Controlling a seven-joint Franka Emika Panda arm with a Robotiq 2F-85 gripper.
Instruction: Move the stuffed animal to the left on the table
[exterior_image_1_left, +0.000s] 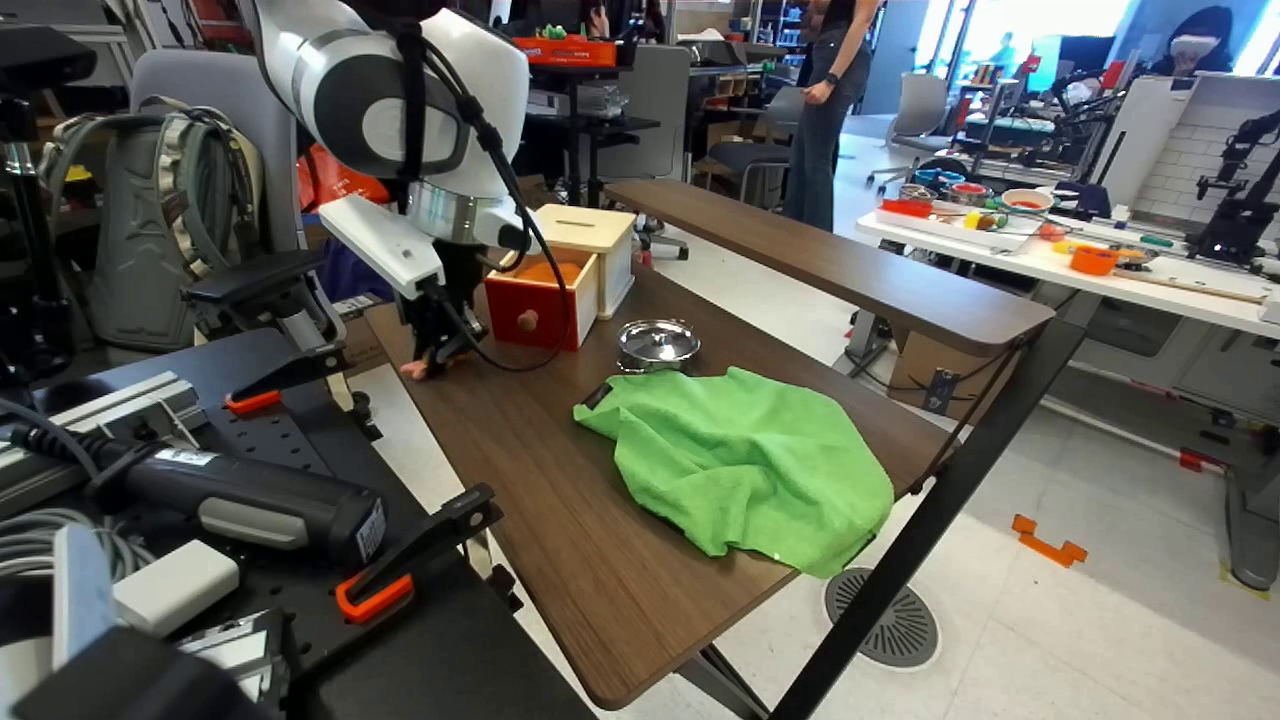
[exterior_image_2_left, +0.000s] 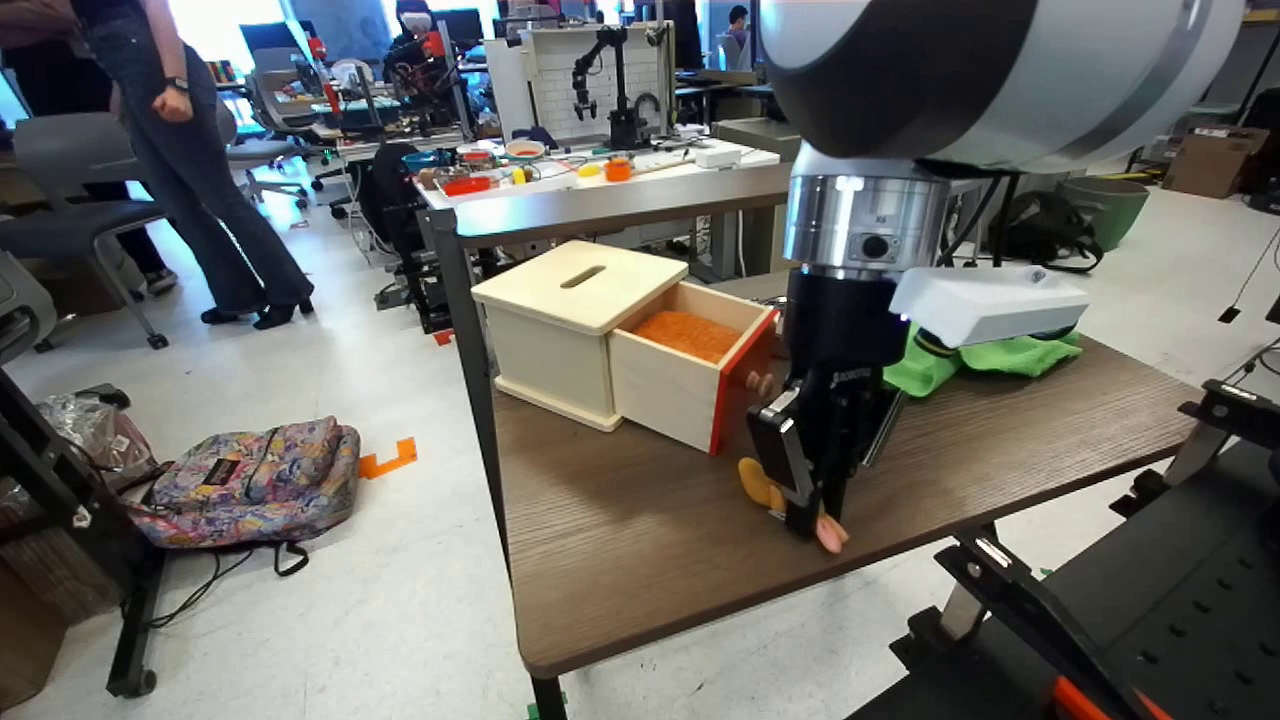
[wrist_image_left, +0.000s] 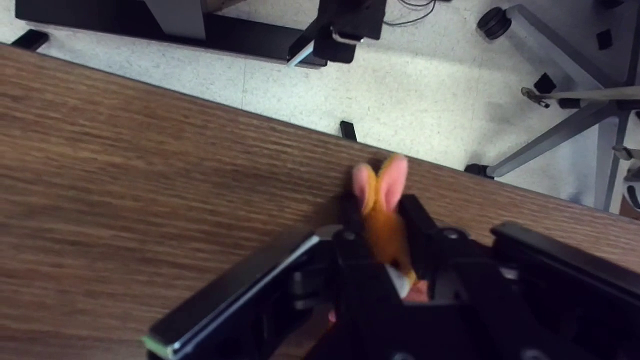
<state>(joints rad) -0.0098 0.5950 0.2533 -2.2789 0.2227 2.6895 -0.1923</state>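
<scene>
The stuffed animal (wrist_image_left: 387, 237) is orange with pink-lined ears and a bit of white. In the wrist view its head lies between the two fingers of my gripper (wrist_image_left: 382, 212), which press on it from both sides. The rest of its body is mostly hidden by the gripper. In both exterior views only small parts of the stuffed animal (exterior_image_1_left: 415, 370) (exterior_image_2_left: 760, 485) show around the fingertips of the gripper (exterior_image_1_left: 448, 352) (exterior_image_2_left: 815, 515). It is at or just above the brown table (exterior_image_2_left: 640, 570), near the long edge; I cannot tell whether it touches the top.
A wooden box (exterior_image_2_left: 540, 345) with a red-fronted drawer (exterior_image_2_left: 665, 395) pulled open stands beside the gripper. A metal pot (exterior_image_1_left: 658, 342) and a crumpled green cloth (exterior_image_1_left: 750, 460) lie farther along the table. A black bench (exterior_image_1_left: 420, 640) with clamps runs alongside, across a gap.
</scene>
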